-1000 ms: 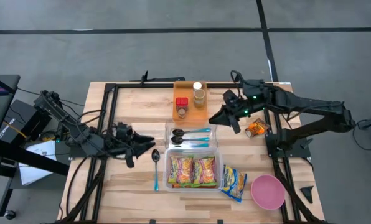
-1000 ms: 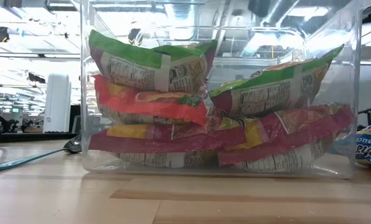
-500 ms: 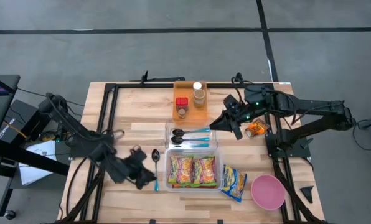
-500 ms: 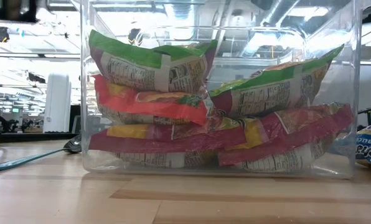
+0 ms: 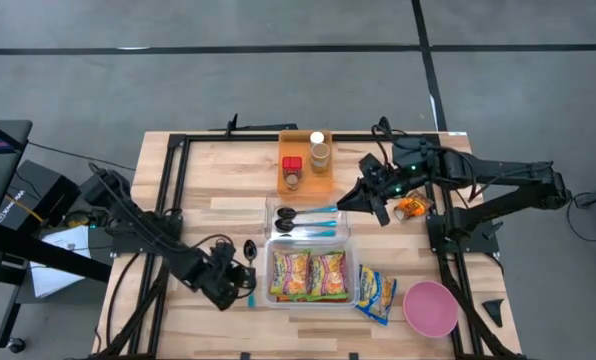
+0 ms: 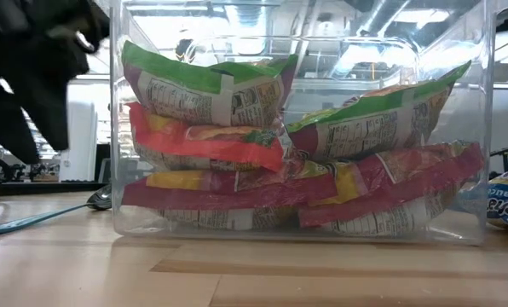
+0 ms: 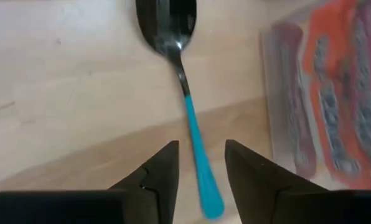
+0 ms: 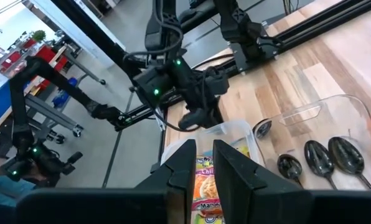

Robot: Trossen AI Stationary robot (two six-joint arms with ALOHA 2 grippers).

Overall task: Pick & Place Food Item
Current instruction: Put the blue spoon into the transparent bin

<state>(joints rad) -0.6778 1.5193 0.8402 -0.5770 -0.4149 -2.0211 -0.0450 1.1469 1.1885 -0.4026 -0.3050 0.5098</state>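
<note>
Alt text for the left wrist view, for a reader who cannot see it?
The left gripper hangs open over a spoon with a blue handle, its two dark fingers either side of the handle's end. The spoon lies on the wooden table beside a clear container of snack packets.

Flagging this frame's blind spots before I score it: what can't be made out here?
- Low view: the clear plastic bin of snack packets fills the frame and hides the table behind it; the left arm is a dark blur at the edge.
- Left wrist view: the black spoon with a teal handle has its bowl cut off by the frame edge.
- High view: the orange tray holds jars whose labels are too small to read.
</note>
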